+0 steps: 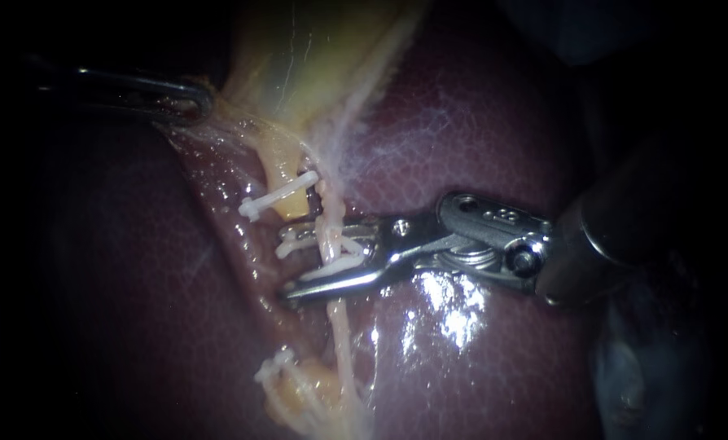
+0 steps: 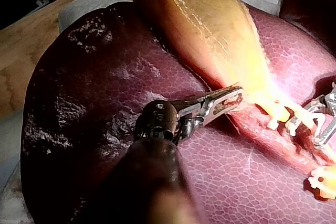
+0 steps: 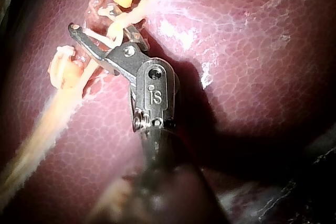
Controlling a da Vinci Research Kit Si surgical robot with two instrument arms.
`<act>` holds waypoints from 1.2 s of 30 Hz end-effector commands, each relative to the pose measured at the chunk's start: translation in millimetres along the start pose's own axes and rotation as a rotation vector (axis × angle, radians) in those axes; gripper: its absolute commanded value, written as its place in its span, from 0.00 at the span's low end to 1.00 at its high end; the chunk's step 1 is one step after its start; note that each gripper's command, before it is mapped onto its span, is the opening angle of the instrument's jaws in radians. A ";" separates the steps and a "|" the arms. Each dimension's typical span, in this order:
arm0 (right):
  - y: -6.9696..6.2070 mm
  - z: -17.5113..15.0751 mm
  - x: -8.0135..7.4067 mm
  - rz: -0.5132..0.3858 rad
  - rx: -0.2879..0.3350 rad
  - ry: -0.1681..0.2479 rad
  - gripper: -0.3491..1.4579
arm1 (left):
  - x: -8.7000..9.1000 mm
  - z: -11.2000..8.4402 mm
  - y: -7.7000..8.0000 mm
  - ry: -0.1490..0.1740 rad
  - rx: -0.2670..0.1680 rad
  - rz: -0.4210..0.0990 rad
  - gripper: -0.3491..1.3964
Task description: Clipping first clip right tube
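**Endoscope check: clip's around the right tube, still open**

You've got liver [image 1: 478, 147] filling the view and gallbladder [image 1: 299, 57] up top, with your left instrument [image 1: 195, 99] clamped on its edge. Your right instrument [image 1: 299, 265] sits astride the right tube [image 1: 341, 326], jaws apart. An open white clip [image 1: 335, 247] sits around the tube, one leg along the upper jaw and the other along the lower one. It's not latched yet. Position it along the tube, close the jaws to lock it, then back out. Another clip [image 1: 274, 198] sits nearby.
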 end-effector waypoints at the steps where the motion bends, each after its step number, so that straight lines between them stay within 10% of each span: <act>1: 0.0 0.0 0.0 0.000 0.000 0.000 0.47 | 0.0 0.0 0.0 0.000 0.000 0.000 0.00; 24: -6.1 0.3 -4.0 0.197 0.187 -0.006 0.46 | 0.0 -0.1 0.1 0.000 0.001 -0.011 0.00; 36: -6.7 0.1 -5.2 0.241 0.227 -0.013 0.44 | 0.1 -0.1 0.1 0.000 0.001 -0.011 0.00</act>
